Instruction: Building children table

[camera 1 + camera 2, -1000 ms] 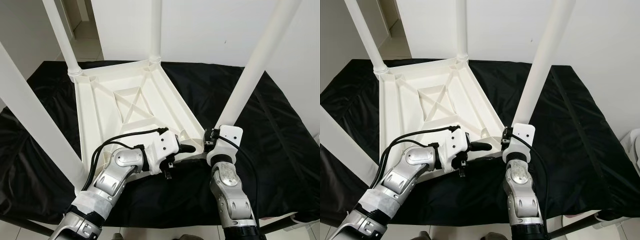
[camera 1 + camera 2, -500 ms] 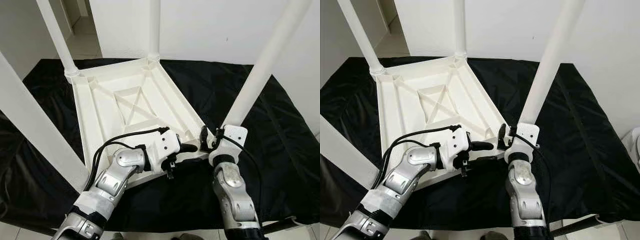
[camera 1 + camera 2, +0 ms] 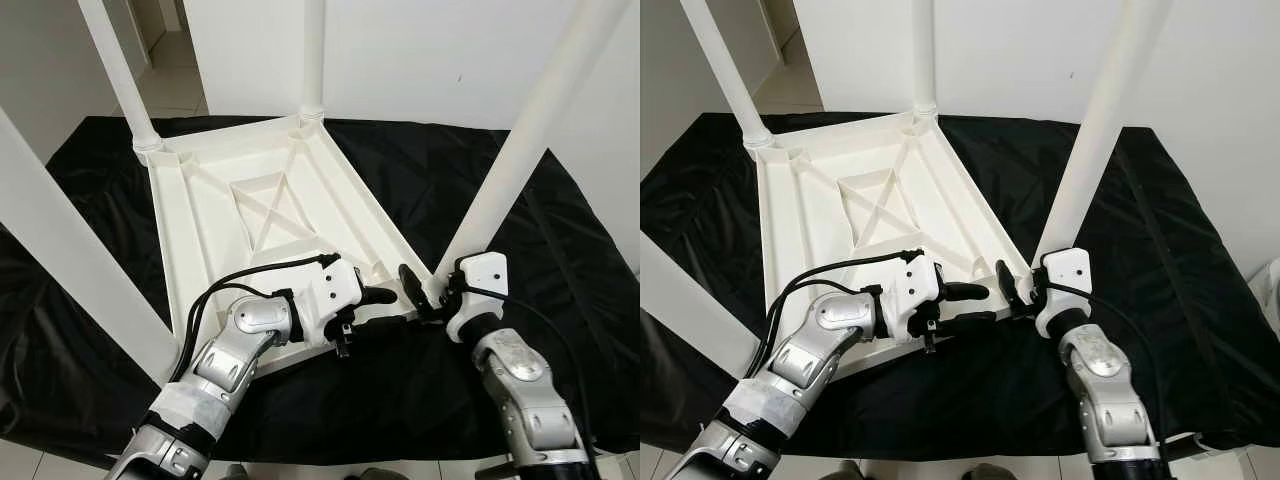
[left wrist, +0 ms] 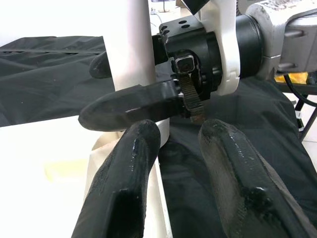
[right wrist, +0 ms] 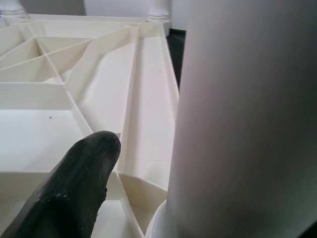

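My head views are bright and evenly lit, sharp, with no motion blur. The white table top [image 3: 262, 215] nearly bleaches out against the matte black cloth [image 3: 540, 250], which swallows detail in its folds. The near legs bow at the edges. In my left wrist view my claw [image 4: 181, 148] is soft, close up; in my right wrist view the leg [image 5: 242, 119] is a blurred grey mass.

A cream-white table [image 3: 260, 200] with white legs [image 3: 515, 150] lies on black cloth [image 3: 560, 230].
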`<state>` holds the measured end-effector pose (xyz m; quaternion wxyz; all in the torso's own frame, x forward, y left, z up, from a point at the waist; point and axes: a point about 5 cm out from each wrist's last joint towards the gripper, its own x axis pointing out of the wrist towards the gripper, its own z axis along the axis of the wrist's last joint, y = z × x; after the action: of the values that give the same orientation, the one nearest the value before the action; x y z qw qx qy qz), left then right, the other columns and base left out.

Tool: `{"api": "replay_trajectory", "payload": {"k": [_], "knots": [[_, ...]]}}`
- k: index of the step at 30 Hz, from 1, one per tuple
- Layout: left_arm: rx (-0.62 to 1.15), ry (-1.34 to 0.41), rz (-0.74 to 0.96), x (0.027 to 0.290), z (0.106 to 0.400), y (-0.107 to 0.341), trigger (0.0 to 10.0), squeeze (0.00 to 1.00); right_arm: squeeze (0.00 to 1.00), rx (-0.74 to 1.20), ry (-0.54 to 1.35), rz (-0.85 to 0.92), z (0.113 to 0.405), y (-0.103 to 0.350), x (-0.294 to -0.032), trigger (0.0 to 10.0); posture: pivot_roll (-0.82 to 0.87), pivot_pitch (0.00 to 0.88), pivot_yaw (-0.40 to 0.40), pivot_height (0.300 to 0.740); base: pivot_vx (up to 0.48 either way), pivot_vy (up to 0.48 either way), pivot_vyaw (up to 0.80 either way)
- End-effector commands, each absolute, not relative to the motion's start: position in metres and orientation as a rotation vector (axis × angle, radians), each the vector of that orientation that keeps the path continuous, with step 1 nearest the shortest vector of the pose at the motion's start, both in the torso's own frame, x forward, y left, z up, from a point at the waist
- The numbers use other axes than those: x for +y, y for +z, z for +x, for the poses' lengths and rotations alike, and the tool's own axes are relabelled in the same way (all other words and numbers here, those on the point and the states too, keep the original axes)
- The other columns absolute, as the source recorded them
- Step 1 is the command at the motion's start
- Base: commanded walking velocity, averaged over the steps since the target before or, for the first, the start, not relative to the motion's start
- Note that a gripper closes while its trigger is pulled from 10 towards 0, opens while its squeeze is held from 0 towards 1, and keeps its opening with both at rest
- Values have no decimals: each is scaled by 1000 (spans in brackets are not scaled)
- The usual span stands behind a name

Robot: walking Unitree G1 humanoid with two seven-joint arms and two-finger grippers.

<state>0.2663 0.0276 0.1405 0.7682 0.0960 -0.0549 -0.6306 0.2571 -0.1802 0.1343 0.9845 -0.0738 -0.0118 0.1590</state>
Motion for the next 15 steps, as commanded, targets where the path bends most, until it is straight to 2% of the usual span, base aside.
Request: {"api": "replay_trajectory", "payload": {"k": [1, 3, 4, 6, 7, 8, 9, 15], "knots": [[-130, -1326, 221, 29, 271, 143, 10000, 0, 0, -29, 355, -134, 258, 134, -178, 10000, -72, 0, 18, 740, 0, 0, 0], [-131, -1331, 225, 29, 271, 144, 10000, 0, 0, -17, 405, -157, 259, 133, -179, 10000, -69, 0, 22, 740, 0, 0, 0], [-132, -1336, 228, 29, 271, 144, 10000, 0, 0, 3, 453, -172, 261, 131, -181, 8784, -66, 0, 24, 740, 0, 0, 0], [-132, -1336, 228, 29, 271, 144, 10000, 0, 0, 3, 453, -172, 261, 131, -181, 8784, -66, 0, 24, 740, 0, 0, 0], [-133, -1340, 230, 29, 271, 145, 10000, 0, 0, 24, 499, -185, 262, 128, -182, 4941, -64, 0, 24, 740, 0, 0, 0], [-133, -1340, 230, 29, 271, 145, 10000, 0, 0, 24, 499, -185, 262, 128, -182, 4941, -64, 0, 24, 740, 0, 0, 0], [-133, -1343, 234, 30, 270, 145, 10000, 0, 0, 46, 538, -182, 262, 125, -183, 0, -57, 0, 22, 740, 0, 0, 0], [-131, -1346, 237, 30, 269, 144, 10000, 0, 0, 61, 568, -173, 262, 123, -182, 0, -53, 0, 17, 740, 0, 0, 0]]}}
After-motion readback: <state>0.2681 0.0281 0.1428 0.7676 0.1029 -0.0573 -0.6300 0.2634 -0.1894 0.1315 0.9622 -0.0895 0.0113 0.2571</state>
